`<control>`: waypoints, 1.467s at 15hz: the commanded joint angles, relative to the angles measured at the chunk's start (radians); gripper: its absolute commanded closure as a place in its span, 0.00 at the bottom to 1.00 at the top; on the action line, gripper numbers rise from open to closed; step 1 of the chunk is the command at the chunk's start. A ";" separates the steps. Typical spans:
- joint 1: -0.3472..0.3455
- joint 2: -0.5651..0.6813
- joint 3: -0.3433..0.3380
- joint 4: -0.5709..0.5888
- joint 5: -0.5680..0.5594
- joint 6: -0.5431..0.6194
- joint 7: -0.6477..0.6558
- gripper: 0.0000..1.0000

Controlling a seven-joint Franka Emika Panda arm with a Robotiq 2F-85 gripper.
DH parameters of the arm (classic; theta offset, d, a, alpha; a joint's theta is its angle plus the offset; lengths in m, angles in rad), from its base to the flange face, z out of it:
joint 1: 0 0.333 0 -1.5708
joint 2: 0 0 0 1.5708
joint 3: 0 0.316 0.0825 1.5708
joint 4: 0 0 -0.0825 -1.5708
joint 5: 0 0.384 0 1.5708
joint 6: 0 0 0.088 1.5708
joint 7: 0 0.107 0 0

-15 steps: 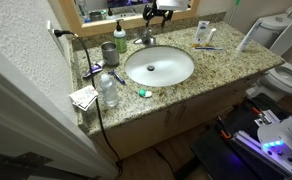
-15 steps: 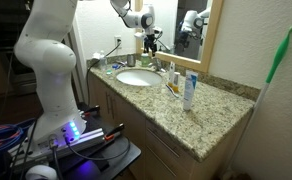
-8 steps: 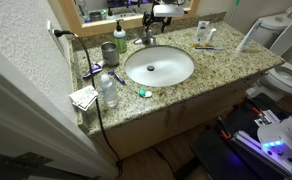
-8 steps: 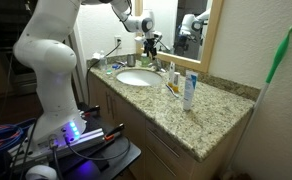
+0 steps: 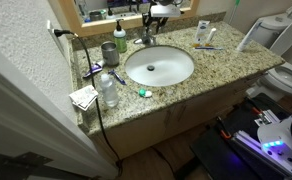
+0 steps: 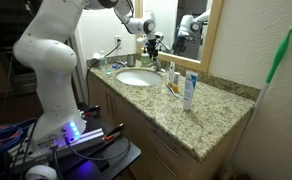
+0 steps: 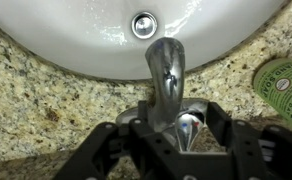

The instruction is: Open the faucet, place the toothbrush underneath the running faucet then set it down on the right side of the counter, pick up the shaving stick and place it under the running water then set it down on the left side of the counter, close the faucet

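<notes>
Far left on the desk (image 5: 226,62): a folded paper (image 5: 83,97) at the front corner. A clear plastic bottle (image 5: 108,90) stands upright just beside it. A dark cord (image 5: 98,115) drops over the edge there. Small blue items lie behind the bottle, too small to name. Further back are a grey cup (image 5: 109,53) and then a green pump bottle (image 5: 120,38) near the wall.

Centre: an oval white basin (image 5: 158,67) is set into the granite. The faucet (image 5: 146,39) stands at its back rim, spout toward the bowl. Your arm (image 6: 46,50) reaches across to it, and in both exterior views your jaws hang right over the faucet.

Wrist view, left to right: speckled desk, one dark finger (image 7: 104,150), the chrome spout and handle, the other finger, then a green-labelled container (image 7: 284,90) at the frame edge. Your jaws are spread wide, one finger on each side of the faucet's handle with the chrome between them. You cannot tell from here whether either finger touches the metal. The drain (image 7: 144,24) sits beyond the spout tip.

Right of the basin: the toothbrush (image 5: 210,46) appears to lie flat on the desk, well apart from the faucet and from your jaws. It is small in this view. A white tube (image 5: 202,31) stands upright just behind it. Off the desk's right end is a toilet (image 5: 286,78).
</notes>
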State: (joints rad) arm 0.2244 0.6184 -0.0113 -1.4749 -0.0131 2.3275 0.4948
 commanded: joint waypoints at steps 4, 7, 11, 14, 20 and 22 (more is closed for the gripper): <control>0.025 0.039 -0.022 0.048 -0.028 0.036 0.011 0.90; 0.002 -0.006 0.000 0.000 0.020 0.080 0.000 0.93; -0.026 -0.119 0.012 -0.123 0.089 0.209 -0.008 0.93; -0.046 -0.162 0.021 -0.195 0.144 0.342 -0.033 0.93; -0.067 -0.273 0.026 -0.278 0.208 0.404 -0.053 0.47; -0.042 -0.376 -0.025 -0.343 0.138 0.274 0.003 0.49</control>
State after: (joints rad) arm 0.1714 0.4011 0.0005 -1.6845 0.1726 2.7219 0.4646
